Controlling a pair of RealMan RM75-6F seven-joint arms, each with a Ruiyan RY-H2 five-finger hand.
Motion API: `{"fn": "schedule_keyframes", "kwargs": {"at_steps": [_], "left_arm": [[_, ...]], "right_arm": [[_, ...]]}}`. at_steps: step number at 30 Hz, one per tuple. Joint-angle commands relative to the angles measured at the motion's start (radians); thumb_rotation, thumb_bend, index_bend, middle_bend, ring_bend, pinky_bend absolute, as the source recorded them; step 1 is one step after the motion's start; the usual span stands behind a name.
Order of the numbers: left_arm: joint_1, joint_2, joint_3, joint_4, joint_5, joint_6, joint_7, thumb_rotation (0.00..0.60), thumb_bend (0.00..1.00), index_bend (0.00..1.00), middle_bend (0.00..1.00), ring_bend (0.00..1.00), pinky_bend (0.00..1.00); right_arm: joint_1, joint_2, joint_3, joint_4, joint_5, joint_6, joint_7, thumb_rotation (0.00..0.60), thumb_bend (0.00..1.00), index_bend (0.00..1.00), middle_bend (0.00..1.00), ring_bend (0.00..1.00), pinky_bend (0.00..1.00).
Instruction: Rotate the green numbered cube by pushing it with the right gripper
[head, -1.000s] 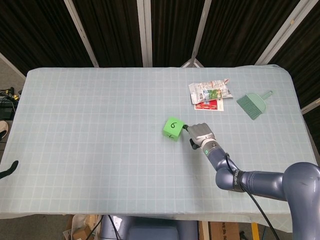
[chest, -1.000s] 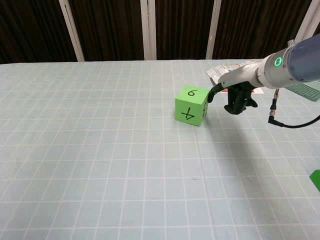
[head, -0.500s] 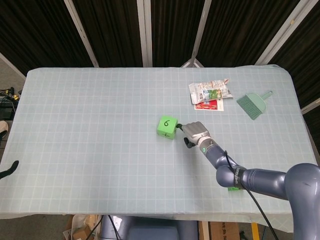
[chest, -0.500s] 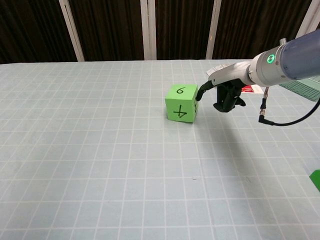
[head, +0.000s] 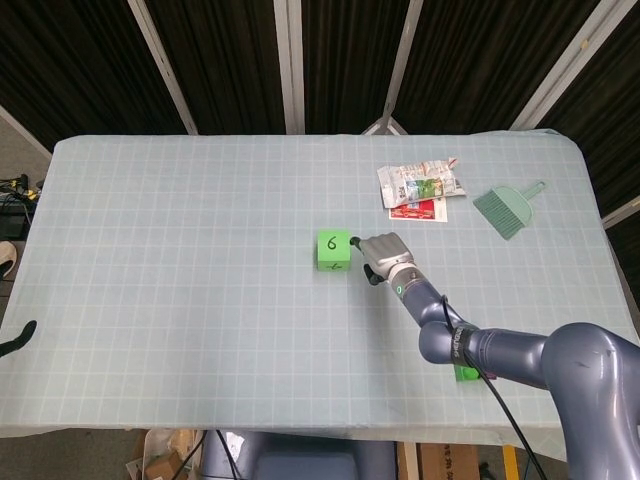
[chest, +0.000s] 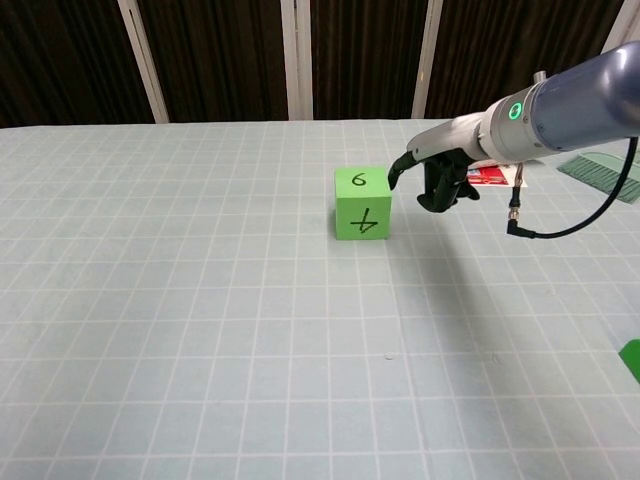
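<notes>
Pushing the green numbered cube (head: 333, 250) mid-frame with my right hand's (head: 384, 256) curled, empty fingertip; rotation seems underway.

Matt green cube (head: 333, 249) with inked numerals, just left of the hand (head: 384, 256); matt gridded cloth (head: 200, 250) beneath; glossy crinkled packets (head: 420, 186) beyond it.

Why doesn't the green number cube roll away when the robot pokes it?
The green numbered cube probably slides and turns rather than rolls, since it sits flat on the tablecloth. It looks light: one fingertip of the right hand seems enough.
</notes>
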Motion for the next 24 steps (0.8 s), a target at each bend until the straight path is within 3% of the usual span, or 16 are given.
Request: {"fn": "schedule_keyframes", "kwargs": {"at_steps": [1, 8, 10, 13, 15, 17, 20, 24], "left_arm": [[0.000, 0.000, 0.000, 0.000, -0.001, 0.000, 0.001, 0.600, 0.34, 0.11, 0.00, 0.00, 0.08], [-0.002, 0.001, -0.002, 0.002, -0.005, -0.004, -0.002, 0.600, 0.34, 0.11, 0.00, 0.00, 0.08], [-0.002, 0.001, -0.002, 0.002, -0.004, -0.005, -0.005, 0.600, 0.34, 0.11, 0.00, 0.00, 0.08], [0.000, 0.003, -0.001, 0.001, 0.000, -0.002, -0.012, 0.600, 0.34, 0.11, 0.00, 0.00, 0.08], [0.001, 0.004, 0.000, 0.000, 0.002, -0.001, -0.014, 0.600, 0.34, 0.11, 0.00, 0.00, 0.08], [0.002, 0.005, 0.002, -0.002, 0.006, 0.001, -0.015, 0.600, 0.34, 0.11, 0.00, 0.00, 0.08], [0.003, 0.005, 0.007, -0.007, 0.016, 0.005, -0.012, 0.600, 0.34, 0.11, 0.00, 0.00, 0.08], [0.006, 0.004, 0.012, -0.013, 0.025, 0.012, -0.008, 0.600, 0.33, 0.11, 0.00, 0.00, 0.08]], "right_arm": [[-0.001, 0.001, -0.006, 0.004, 0.002, 0.003, 0.001, 0.600, 0.67, 0.14, 0.82, 0.78, 0.67], [-0.027, 0.081, -0.025, -0.089, -0.011, 0.112, -0.004, 0.600, 0.67, 0.14, 0.82, 0.76, 0.66], [-0.044, 0.121, -0.031, -0.146, -0.027, 0.186, -0.011, 0.600, 0.66, 0.12, 0.74, 0.66, 0.60], [-0.096, 0.205, -0.046, -0.288, -0.075, 0.364, -0.022, 0.600, 0.57, 0.07, 0.48, 0.42, 0.40], [-0.146, 0.249, -0.054, -0.366, -0.135, 0.473, -0.004, 0.600, 0.51, 0.06, 0.32, 0.27, 0.29], [-0.223, 0.296, -0.066, -0.443, -0.226, 0.574, 0.050, 0.600, 0.47, 0.05, 0.23, 0.19, 0.23], [-0.356, 0.359, -0.086, -0.504, -0.395, 0.663, 0.198, 0.600, 0.41, 0.05, 0.16, 0.12, 0.19], [-0.518, 0.390, -0.128, -0.494, -0.614, 0.788, 0.349, 0.600, 0.39, 0.05, 0.13, 0.09, 0.19]]}}
